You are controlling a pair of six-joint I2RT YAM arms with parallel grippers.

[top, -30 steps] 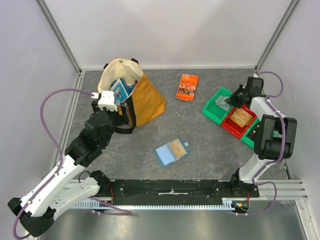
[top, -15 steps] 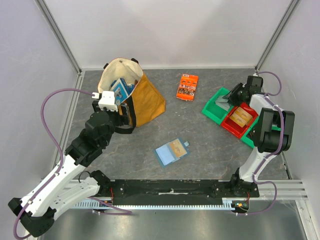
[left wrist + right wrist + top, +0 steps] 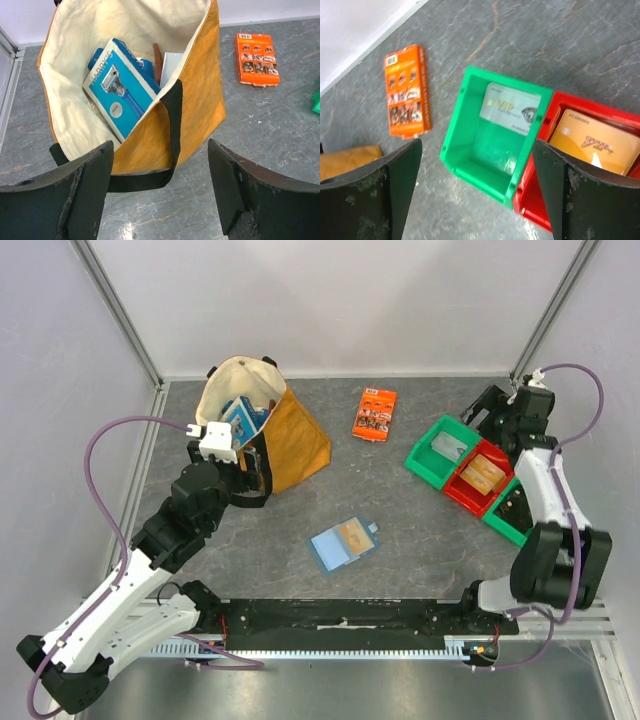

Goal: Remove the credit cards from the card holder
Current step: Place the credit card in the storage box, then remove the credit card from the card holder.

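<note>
Grey tabletop [image 3: 420,530]: right hand [image 3: 477,195] gapes empty toward green bin [image 3: 454,125], left hand [image 3: 160,200] likewise toward tote [image 3: 200,100].

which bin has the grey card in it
The green bin nearest the orange packet; the red bin beside it holds a tan-orange card instead.

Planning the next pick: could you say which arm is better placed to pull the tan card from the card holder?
Probably the right: the right gripper hangs open and empty by the green bin, where a card lies. The left gripper faces the tote bag, away from the card holder.
</note>
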